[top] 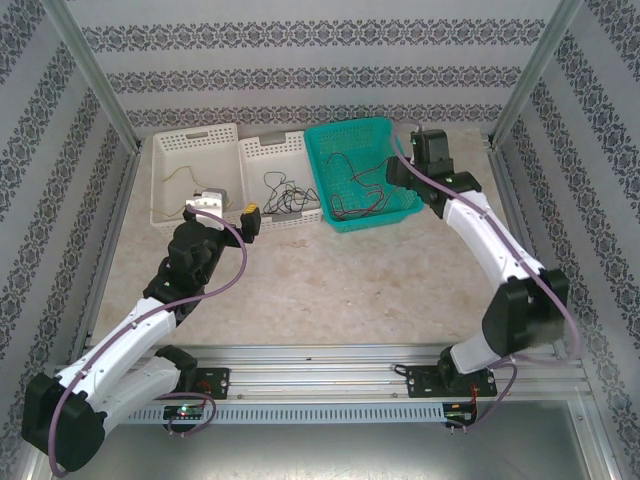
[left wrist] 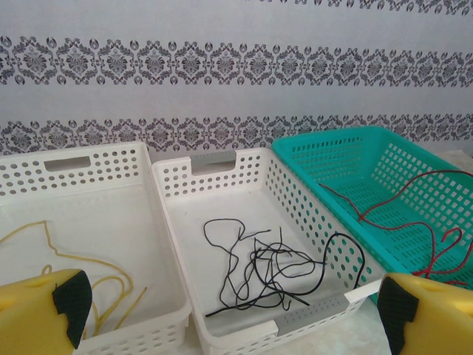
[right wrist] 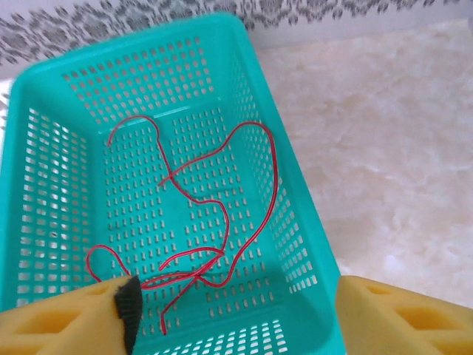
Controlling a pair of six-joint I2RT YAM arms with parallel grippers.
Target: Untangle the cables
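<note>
White perforated plastic forms the left white basket [left wrist: 74, 159], which stands at the far left of the bench [top: 340, 280]. On its floor lies the yellow cable [left wrist: 48, 237], thin and loosely curved, with one long bend and some smaller loops near the front wall. The left end effector [left wrist: 230, 307] hangs at the front of the two pale baskets, its yellow fingers spread wide with nothing between them.

Just beside the first basket, on its right, is the middle white basket [left wrist: 214, 166]. The black cables [left wrist: 259, 270] lie inside it in a loose tangle, with several strands crossing each other. One black loop rises against the right wall.

Next comes the teal basket [right wrist: 140, 37], close beside it and slightly turned. The red cable [right wrist: 222, 146] is spread over its floor in wide curves that cross at some places, with a tighter bundle near the front. The right end effector [right wrist: 236, 310] hovers above this front part. Its fingers stand apart and pinch nothing, and both pads are well above the red bundle. Patterned wallpaper [top: 300, 80] covers the wall behind the baskets.
</note>
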